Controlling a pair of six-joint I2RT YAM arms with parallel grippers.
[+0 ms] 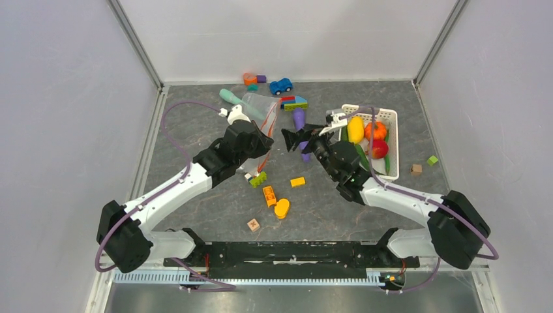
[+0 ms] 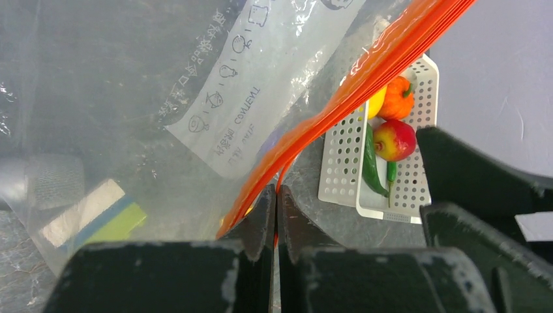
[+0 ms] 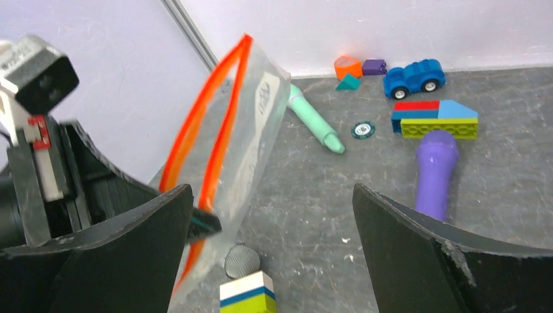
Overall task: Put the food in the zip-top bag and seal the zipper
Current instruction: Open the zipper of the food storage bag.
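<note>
The left gripper [image 2: 275, 203] has its two fingers pressed together on the zipper [image 2: 365, 78], pinching the orange-red strip near its lower end. It holds the zip-top bag [image 1: 259, 107] up off the grey table [image 1: 195, 130], left of centre. The clear bag hangs tilted, its white label patch [image 2: 261, 85] turned toward the left wrist camera. In the right wrist view the two sides of the strip stand slightly apart, so the mouth is a narrow slit. No food shows inside the bag. A teal toy tool [image 1: 229, 96] lies just behind the bag, and a blue toy car [image 1: 281, 85] sits near the back wall. A purple toy tool [image 1: 298, 120] lies between the bag and the basket. The right gripper [image 3: 272, 192] is near the middle of the table, facing the bag's mouth. Its fingers are spread wide with nothing between them. To the right stands the white slotted basket [image 1: 393, 116]. It holds the yellow squash [image 1: 355, 129], the orange pumpkin [image 1: 375, 130], the red fruit [image 1: 379, 149] and a long green cucumber [image 1: 387, 162].
</note>
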